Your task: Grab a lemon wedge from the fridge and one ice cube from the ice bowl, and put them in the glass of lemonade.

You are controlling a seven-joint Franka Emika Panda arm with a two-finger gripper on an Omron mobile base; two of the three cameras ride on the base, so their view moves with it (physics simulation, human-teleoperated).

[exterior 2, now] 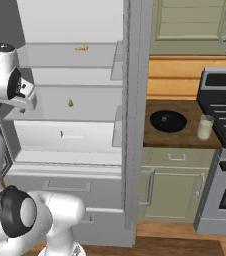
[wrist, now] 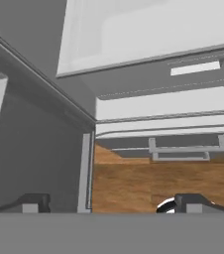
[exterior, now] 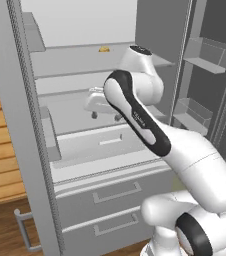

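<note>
One tiny yellow-green lemon wedge (exterior 2: 70, 102) lies on a pale shelf of the tall grey fridge (exterior 2: 133, 125) in the right base view; hand view shows the gripper (wrist: 111, 203) spread wide, empty

Both base views face the open fridge (exterior: 85, 150) from behind the arm; hand view looks down, close, at its drawers (wrist: 183, 149).

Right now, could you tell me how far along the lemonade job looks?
Done: the fridge stands open. In hand: the gripper is in front of it with jaws open and empty; the lemon wedge sits untouched on the middle shelf. Left: grasp the wedge, carry it to the glass of lemonade on the counter, then take an ice cube from the ice bowl beside it; no cube is discernible from here.
</note>
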